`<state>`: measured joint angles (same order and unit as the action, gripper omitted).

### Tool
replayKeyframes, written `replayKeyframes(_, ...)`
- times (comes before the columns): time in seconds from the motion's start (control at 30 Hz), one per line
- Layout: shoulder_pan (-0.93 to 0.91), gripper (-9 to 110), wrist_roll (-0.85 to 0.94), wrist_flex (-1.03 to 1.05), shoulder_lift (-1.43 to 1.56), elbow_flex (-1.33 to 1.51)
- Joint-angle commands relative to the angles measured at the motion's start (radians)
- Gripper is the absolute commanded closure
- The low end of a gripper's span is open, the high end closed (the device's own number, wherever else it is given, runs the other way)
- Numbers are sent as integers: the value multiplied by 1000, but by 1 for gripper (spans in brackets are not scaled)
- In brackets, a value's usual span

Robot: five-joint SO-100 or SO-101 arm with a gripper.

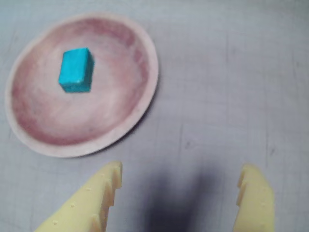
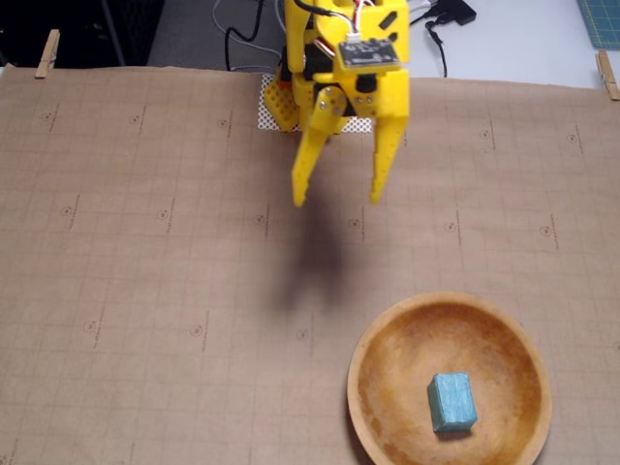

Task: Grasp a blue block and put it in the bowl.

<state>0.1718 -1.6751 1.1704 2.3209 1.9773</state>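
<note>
The blue block (image 2: 451, 403) lies inside the wooden bowl (image 2: 380, 378), a little right of its middle in the fixed view. In the wrist view the same blue block (image 1: 76, 70) rests in the bowl (image 1: 130, 111) at the upper left. My yellow gripper (image 2: 336, 199) hangs open above the paper-covered table, well up and left of the bowl, with nothing between its fingers. Both toothed fingertips (image 1: 108, 181) show at the bottom of the wrist view, the gripper (image 1: 181, 179) spread wide over bare table.
Brown gridded paper (image 2: 145, 242) covers the table, clipped at the far corners by wooden pegs (image 2: 46, 53). Cables (image 2: 441, 19) and the arm's base (image 2: 291, 102) sit at the far edge. The arm's shadow (image 2: 315, 262) falls on the paper below the gripper.
</note>
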Motion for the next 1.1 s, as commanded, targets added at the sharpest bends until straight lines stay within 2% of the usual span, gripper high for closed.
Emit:
replayKeyframes(0.0, -6, 80, 9, -9, 114, 83)
replayKeyframes(0.57, -195, 102, 158, -11, 305, 468)
replayKeyframes(1.07, -160, 103, 161, 0, 502, 701)
